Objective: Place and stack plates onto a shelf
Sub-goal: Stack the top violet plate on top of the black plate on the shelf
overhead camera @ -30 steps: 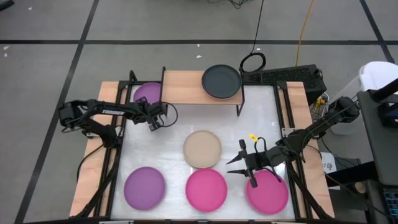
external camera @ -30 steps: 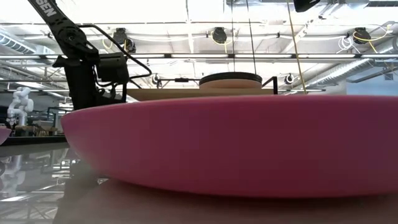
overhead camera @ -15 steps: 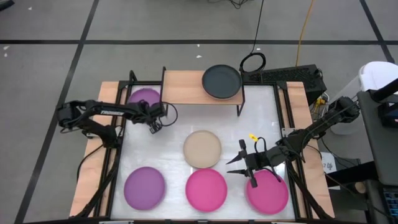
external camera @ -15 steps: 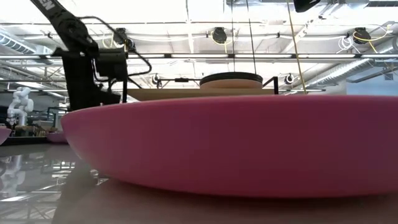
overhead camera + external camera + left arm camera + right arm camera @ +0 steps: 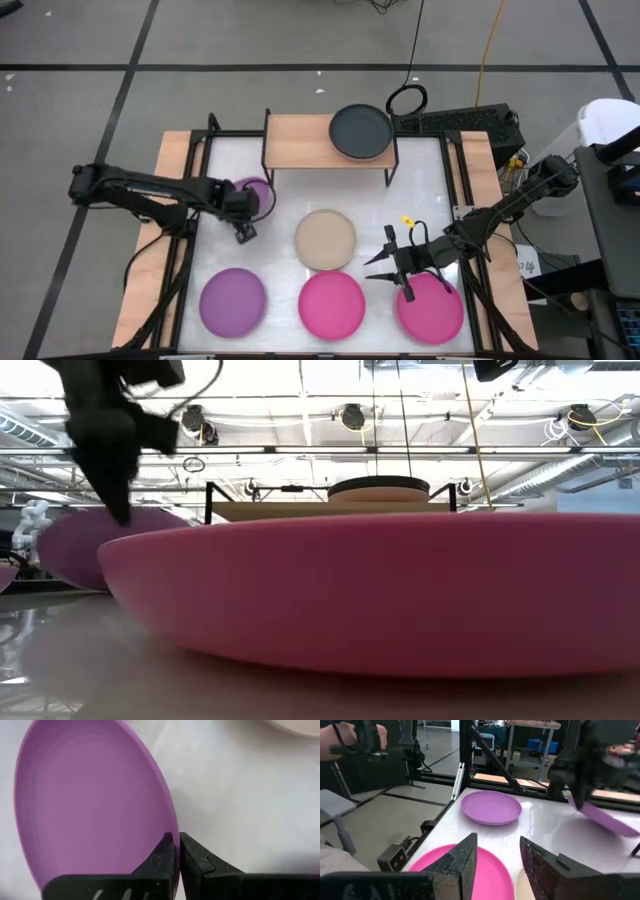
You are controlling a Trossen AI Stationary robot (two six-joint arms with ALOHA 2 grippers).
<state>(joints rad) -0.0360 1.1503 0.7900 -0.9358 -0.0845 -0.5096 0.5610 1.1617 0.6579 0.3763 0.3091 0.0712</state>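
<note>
My left gripper [image 5: 243, 212] is shut on a purple plate [image 5: 260, 194] left of the beige plate [image 5: 325, 239], near the table's middle. In the low view that plate [image 5: 90, 545] hangs tilted above the table. The shelf [image 5: 300, 142] stands at the far edge, and a black plate [image 5: 360, 131] rests flat on its right end. A second purple plate [image 5: 232, 300], a magenta plate [image 5: 332, 305] and a pink plate [image 5: 435, 312] lie flat along the near edge. My right gripper [image 5: 372, 268] is open, hovering between the magenta and pink plates. My left gripper pinches the purple plate's rim [image 5: 173, 827] between its two fingers [image 5: 162, 855], one on the inner face and one on the underside. The plate is lifted clear of the table and tilted, as the right wrist view [image 5: 607, 820] shows.
The shelf's left half [image 5: 290, 140] is bare wood. The white tabletop [image 5: 420, 190] is free between the shelf and the beige plate. Cables and a black box [image 5: 460, 122] sit past the far right corner. A person's hand [image 5: 350, 742] shows beyond the table.
My left gripper has pulled back toward the near edge, bringing the purple plate with it. The plate was lying by the shelf's left end; now it is lifted clear, tilted, and sits closer to the table's middle.
</note>
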